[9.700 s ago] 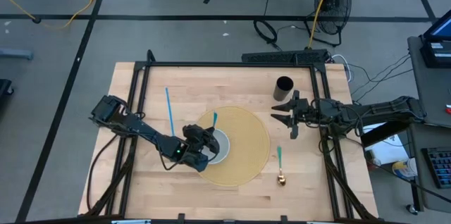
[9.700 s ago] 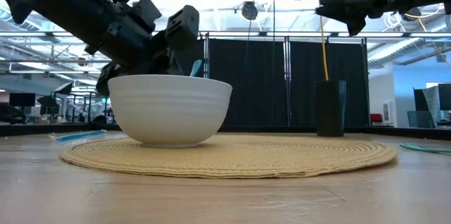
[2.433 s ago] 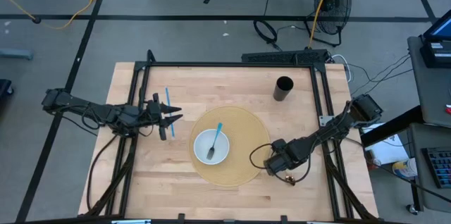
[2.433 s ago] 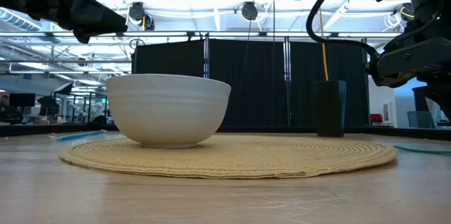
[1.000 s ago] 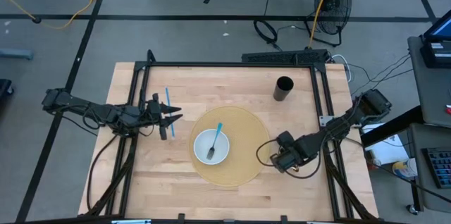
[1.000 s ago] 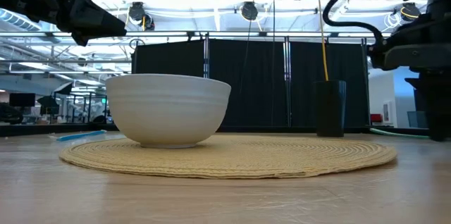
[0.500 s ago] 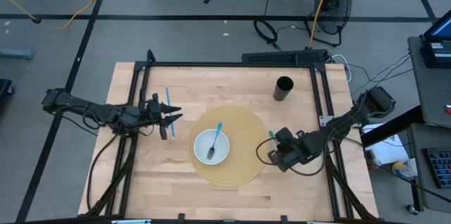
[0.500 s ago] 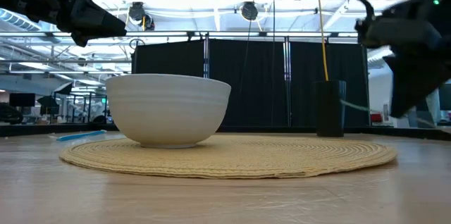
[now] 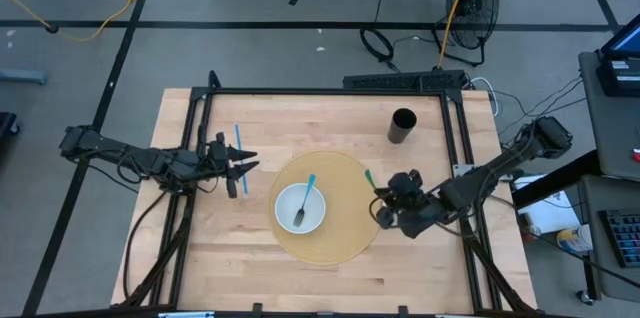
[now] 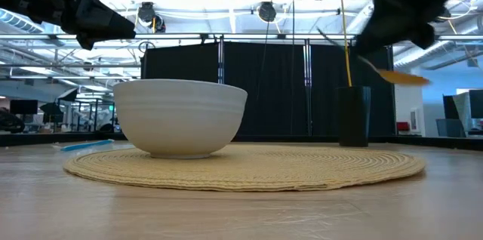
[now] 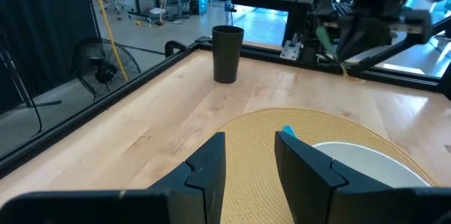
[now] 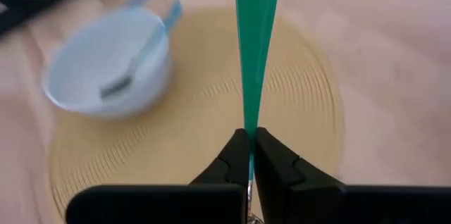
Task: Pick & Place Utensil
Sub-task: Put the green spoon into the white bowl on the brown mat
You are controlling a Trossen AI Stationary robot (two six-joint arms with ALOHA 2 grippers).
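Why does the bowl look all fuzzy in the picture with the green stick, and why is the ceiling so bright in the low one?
Right wrist view: the white bowl is smeared and soft, while the green utensil in the right pincer looks sharper. Low view: ceiling lights glare white, and the right arm with its spoon end is streaked.

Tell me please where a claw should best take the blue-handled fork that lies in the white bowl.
Grip the fork by its blue handle, which leans out over the rim of the bowl. Come from above: its metal end sits low inside the bowl, hard to reach, while the handle end is raised and free.
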